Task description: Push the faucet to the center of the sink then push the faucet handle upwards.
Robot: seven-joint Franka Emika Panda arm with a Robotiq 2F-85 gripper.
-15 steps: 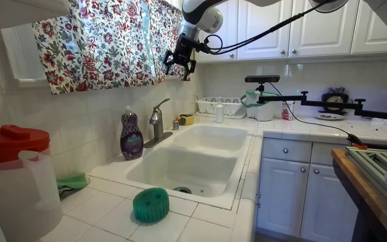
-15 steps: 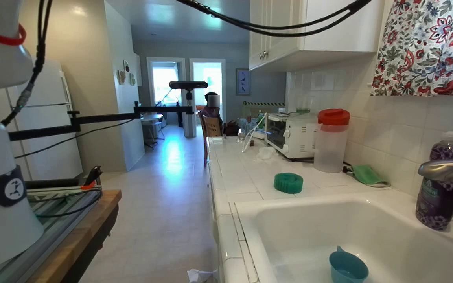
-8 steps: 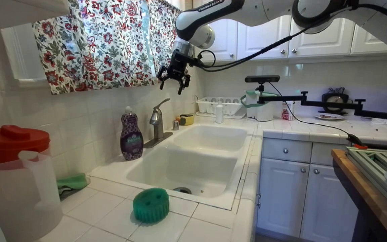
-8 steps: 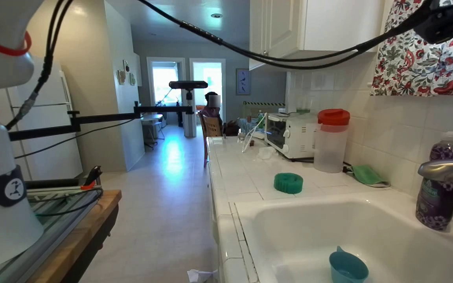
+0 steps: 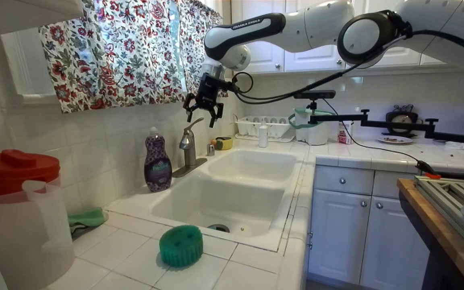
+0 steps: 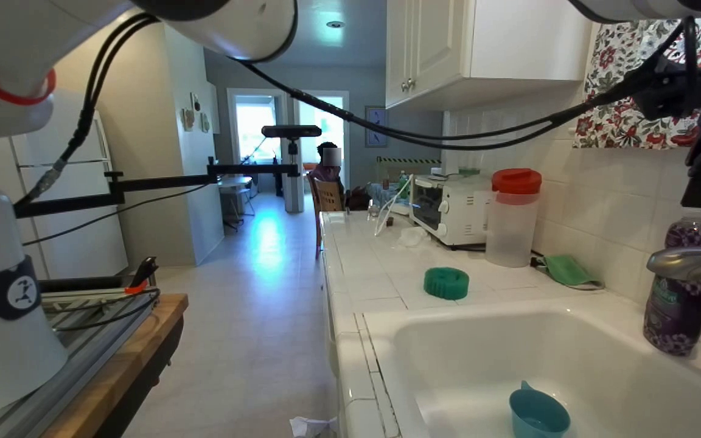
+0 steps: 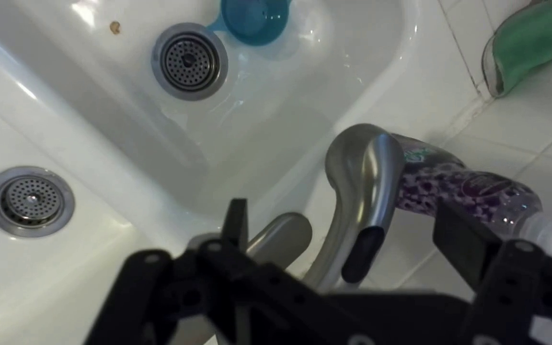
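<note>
The grey metal faucet (image 5: pixel 190 147) stands at the back rim of the white sink (image 5: pixel 236 197). Its slim faucet handle (image 5: pixel 194 123) slants up from the top. In the wrist view the faucet's spout (image 7: pixel 363 177) reaches toward the purple bottle, over the rim side of the sink (image 7: pixel 94 167). My gripper (image 5: pixel 201 120) hangs just above the faucet, fingers apart, with the handle's tip showing between them in that view. In the wrist view the gripper (image 7: pixel 350 232) is open, with the spout's lower part between its fingers. I cannot tell whether anything touches; the handle is partly hidden there.
A purple soap bottle (image 5: pixel 158 163) stands close beside the faucet. A small metal cap (image 5: pixel 210 150) and a yellow item (image 5: pixel 224 143) are on the far side. A curtain (image 5: pixel 127 60) hangs behind. A blue cup (image 6: pixel 539 413) lies in the basin; a green sponge (image 5: pixel 181 246) is on the counter.
My open gripper has come down and a little to the left in an exterior view, from in front of the curtain to just above the faucet. The faucet has not moved.
</note>
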